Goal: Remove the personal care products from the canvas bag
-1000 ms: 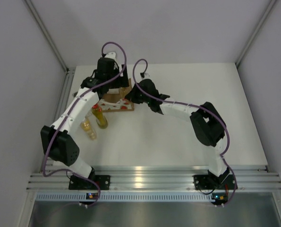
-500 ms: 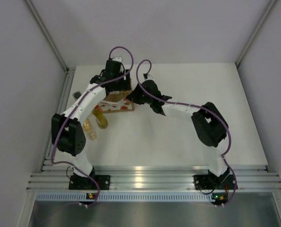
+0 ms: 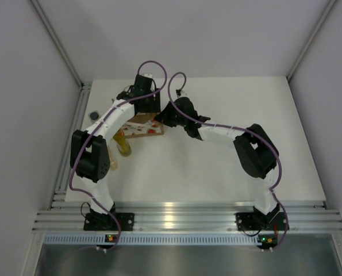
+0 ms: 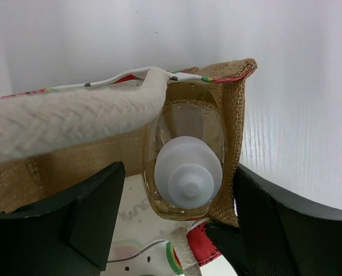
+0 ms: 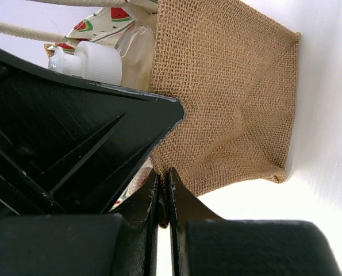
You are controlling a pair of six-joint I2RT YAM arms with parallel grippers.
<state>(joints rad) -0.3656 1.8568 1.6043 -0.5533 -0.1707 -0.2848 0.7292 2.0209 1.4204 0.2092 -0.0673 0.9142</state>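
**A:** From above, where's the bag?

**B:** The canvas bag [image 3: 145, 129] sits in the upper left part of the white table [image 3: 228, 167]. It is tan, with a white front panel marked in red. The left gripper [image 3: 146, 109] is over its mouth and the right gripper [image 3: 160, 119] is at its right edge. A yellow-green bottle [image 3: 124, 146] is on the table just below the bag.

**A:** And the left wrist view?

**B:** A clear white-capped bottle [image 4: 188, 167] with amber liquid shows cap-first at centre, tucked into the bag's right corner against the burlap. A white rope handle [image 4: 73, 118] crosses the upper left. The left gripper's jaws stand apart, one on each side of the bottle. Neither touches it, and burlap lies between the bottle and the right-hand jaw.

**A:** Right wrist?

**B:** Coarse tan burlap fills the upper right, and the white cap peeks out at upper left. At bottom centre the right gripper's jaws are pressed together on the bag's rim.
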